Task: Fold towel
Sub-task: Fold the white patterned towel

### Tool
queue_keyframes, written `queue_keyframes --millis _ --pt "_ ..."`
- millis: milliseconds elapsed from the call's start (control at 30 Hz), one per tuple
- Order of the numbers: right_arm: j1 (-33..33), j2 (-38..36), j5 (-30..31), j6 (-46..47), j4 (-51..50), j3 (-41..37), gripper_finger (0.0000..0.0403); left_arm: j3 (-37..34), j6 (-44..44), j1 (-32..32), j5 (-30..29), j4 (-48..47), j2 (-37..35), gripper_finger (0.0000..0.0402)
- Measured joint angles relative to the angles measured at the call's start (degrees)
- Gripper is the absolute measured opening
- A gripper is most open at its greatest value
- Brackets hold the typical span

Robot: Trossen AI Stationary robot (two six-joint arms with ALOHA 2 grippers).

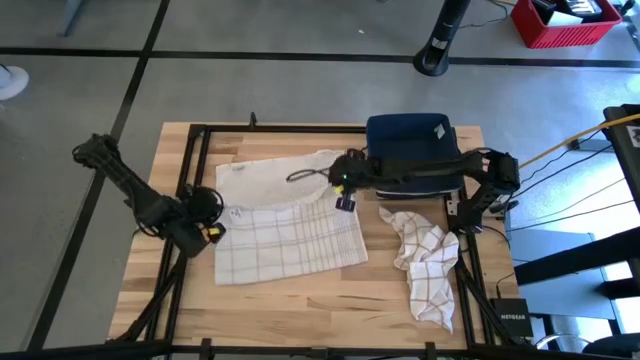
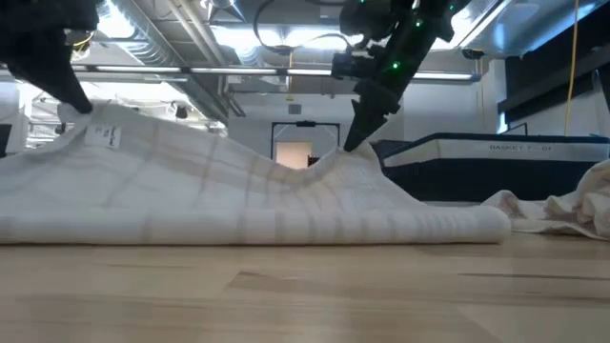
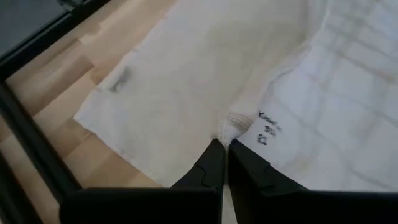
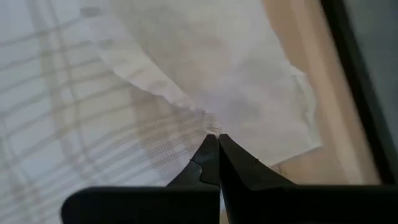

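Pinching the towel [image 1: 285, 225], left gripper [image 1: 215, 212] and right gripper [image 1: 343, 196] are clamped shut, dark bin [image 1: 412, 150] behind

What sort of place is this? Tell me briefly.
Probably a robotics lab or workshop: a wooden table on a bare concrete floor, exposed ceiling ducts and lights overhead, and cables trailing beside the rig.

wood table [image 1: 300, 300], 2 towels [image 1: 290, 235] (navy bin [image 1: 410, 135])

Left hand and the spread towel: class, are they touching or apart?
Touching. In the left wrist view, the left hand is shut on a bunched edge of the spread towel, the cloth pinched between its fingertips.
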Motion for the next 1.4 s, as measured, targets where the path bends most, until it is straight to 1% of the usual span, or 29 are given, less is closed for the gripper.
queue_keyframes --millis 67,167,367,467,567,733,933,1100,1200,1300,1400 --pt "-2.09 0.05 -2.09 -0.12 0.02 -0.02 0.0001 -2.35 0.06 1.11 -0.16 -0.03 -1.71 0.0003" --pt "-5.10 1.05 -2.02 -2.01 0.08 -0.02 0.0001 -5.28 0.40 3.20 -0.91 -0.19 -3.06 0.0003" --pt "-10.58 3.07 -2.51 -5.31 3.23 -0.07 0.0001 -6.81 1.60 8.81 -8.30 -1.01 -3.45 0.0003" --pt "-12.90 3.26 -3.51 -6.18 5.99 -0.07 0.0001 -6.83 -1.73 12.41 -9.15 -2.72 -3.80 0.0003" --pt "-14.47 3.34 -4.53 -6.15 8.77 -0.07 0.0001 -6.96 -8.95 16.33 -10.57 -5.76 -3.60 0.0003" --pt "-15.37 4.43 -6.18 -6.14 10.98 -0.04 0.0001 -7.33 -9.10 22.15 -10.98 -5.92 -3.54 0.0003" --pt "-15.20 7.75 -6.52 -7.37 12.73 -0.04 0.0001 -7.33 -7.94 27.62 -11.40 -5.34 -3.09 0.0004" --pt "-15.20 7.21 -6.50 -7.56 12.33 -0.04 0.0001 -6.71 -2.87 28.45 -11.10 -2.71 -3.14 0.0004" --pt "-15.26 6.22 -6.50 -7.58 11.62 0.81 0.0001 -6.44 -3.95 28.45 -12.07 -2.83 -3.23 0.0004" --pt "-14.54 4.38 -6.48 -7.31 7.60 3.37 0.0001 -4.18 -6.27 28.45 -13.36 -2.86 -3.30 0.0004" --pt "-13.99 2.77 -4.07 -7.08 8.13 5.41 0.0001 -2.96 -5.61 29.31 -14.14 -4.31 -3.30 0.0004"
